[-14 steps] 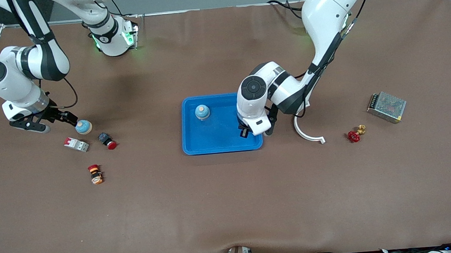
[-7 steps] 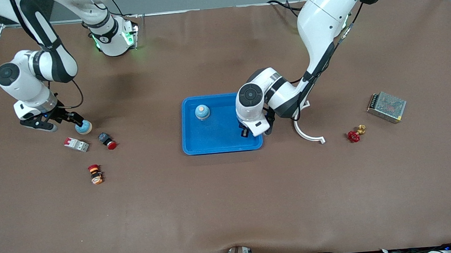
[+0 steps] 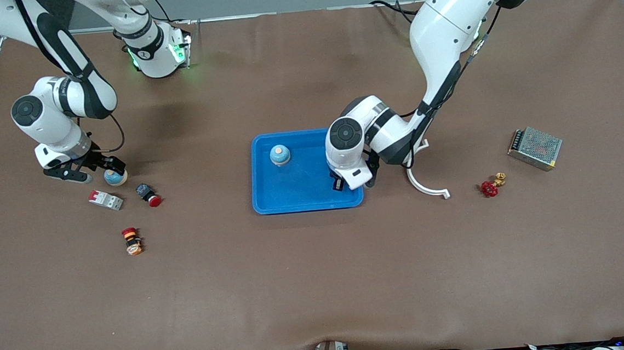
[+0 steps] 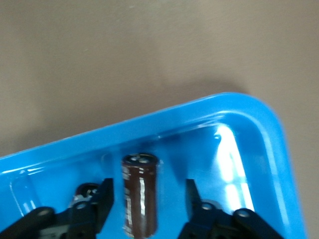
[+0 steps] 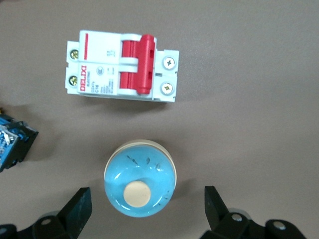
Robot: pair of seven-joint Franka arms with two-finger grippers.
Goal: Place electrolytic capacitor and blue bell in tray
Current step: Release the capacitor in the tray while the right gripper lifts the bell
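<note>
Electrolytic capacitor [image 4: 140, 194] lying flat on tray [image 3: 291, 198] floor, in corner toward left arm's end and nearer front cam. Brown cyl., long axis running lengthwise between left gripper [image 4: 147, 201] fingers, terminal end pointing away from wrist. Fingers spread apart, clear gaps both sides, not touching cap.

One blue bell [image 3: 280, 154] upright in tray, knob up. Second blue bell [image 5: 140, 177] upright on table beside white/red breaker [image 5: 121, 73], toward right arm's end. Right gripper [image 5: 147, 211] low over it, jaws wide, straddling, no contact.
</note>
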